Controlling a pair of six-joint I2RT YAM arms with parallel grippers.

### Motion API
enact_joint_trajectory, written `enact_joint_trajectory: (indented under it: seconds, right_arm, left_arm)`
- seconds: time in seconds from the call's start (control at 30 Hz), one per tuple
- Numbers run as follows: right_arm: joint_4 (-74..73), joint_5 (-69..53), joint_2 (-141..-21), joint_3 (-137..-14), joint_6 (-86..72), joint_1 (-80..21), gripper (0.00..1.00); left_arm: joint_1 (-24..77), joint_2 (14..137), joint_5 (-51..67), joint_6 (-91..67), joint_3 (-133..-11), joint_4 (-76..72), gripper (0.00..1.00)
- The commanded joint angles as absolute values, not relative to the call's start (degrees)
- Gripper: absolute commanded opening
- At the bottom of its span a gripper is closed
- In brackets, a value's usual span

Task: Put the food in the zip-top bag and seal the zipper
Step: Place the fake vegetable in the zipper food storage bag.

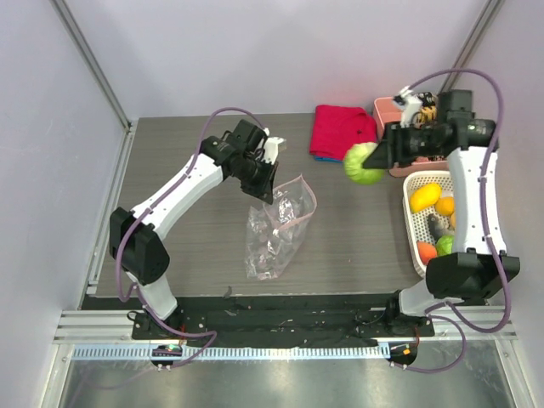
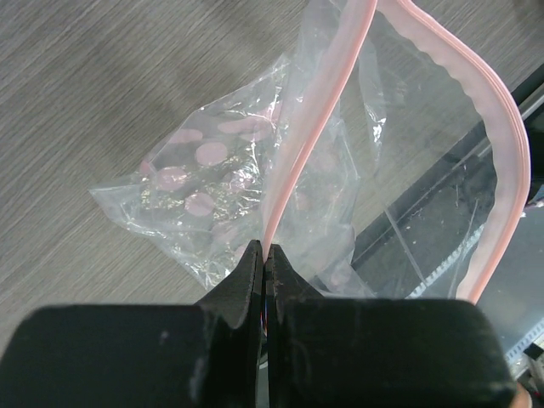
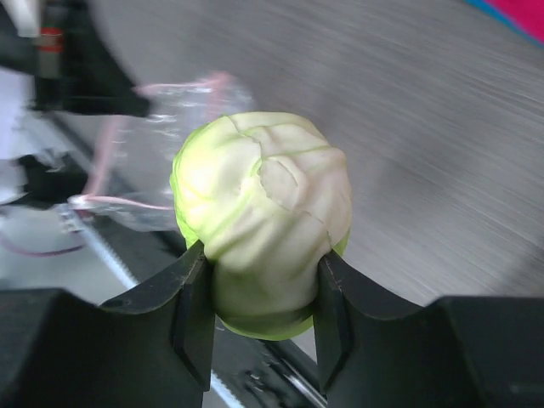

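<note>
Overhead, the left arm (image 1: 183, 191) rises from its base at 7 o'clock, folds at an elbow near the left edge of the table (image 1: 187, 255) and reaches toward 1 o'clock. It ends with the left gripper (image 1: 269, 194) tipped downward over the middle of the table. Its jaws are pressed together with no gap between them, pinching one lip of the zipper (image 2: 316, 136). In the left wrist view that lip runs straight out from the fingertips, while the other lip arcs away to 3 o'clock, so the mouth gapes.

The zip-top bag (image 1: 274, 229) trails from the pinch toward 6 o'clock. Its crumpled, dotted body rests on the table, and its open mouth lies at 3 o'clock of the fingertips.

The right arm (image 1: 474, 195) stands up from its base at 5 o'clock along the right edge, then turns its wrist toward 9 o'clock. The right gripper (image 1: 371, 160) tilts partway down and clamps a green cabbage-like toy (image 3: 263, 212), one finger on each flank. The toy sits at 2 o'clock of the bag's mouth, well apart from it. The ground behind it in the right wrist view is blurred.

A white basket (image 1: 410, 223) at the 3 o'clock edge, partly under the right arm, holds the remaining food:
- a yellow lemon-like piece (image 1: 425, 197)
- an orange piece (image 1: 444, 206)
- a red-orange piece (image 1: 427, 252)
- a green piece (image 1: 444, 245)
- a dark grey piece (image 1: 437, 226), partly hidden

A red cloth (image 1: 342, 130) lies at 1 o'clock on the table, with a pink box (image 1: 385, 109) just beside it.
</note>
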State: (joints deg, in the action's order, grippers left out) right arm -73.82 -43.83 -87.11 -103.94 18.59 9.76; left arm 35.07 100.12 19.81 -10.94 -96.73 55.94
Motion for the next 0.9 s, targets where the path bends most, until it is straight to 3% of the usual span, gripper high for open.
enact_joint_trajectory:
  seconds: [0.0,0.13,0.3,0.7,0.87]
  right_arm:
    - [-54.0,-56.8,-79.2,-96.5,0.1,0.4,0.15]
    - [-30.4,-54.6,-73.4,-85.3,-20.7,-8.2,0.15]
    - [-14.3,-48.7,-71.8,-75.5,-27.9,-16.6,0.12]
    - [-20.5,-34.8,-73.4,-63.7,-8.0,-26.4,0.04]
    - [-27.2,-26.6,-74.3,-64.4,-0.3,-29.8,0.03]
  left_arm:
    - [33.8,97.0,23.6,-12.2,-96.2,53.3,0.00]
    - [33.6,97.1,23.8,-11.4,-97.1,53.2,0.00]
    - [33.5,96.7,24.3,-11.3,-96.8,53.4,0.00]
    - [30.6,98.1,31.8,-14.9,-96.5,51.6,0.00]
    - [29.1,98.0,34.2,-15.2,-96.1,50.6,0.00]
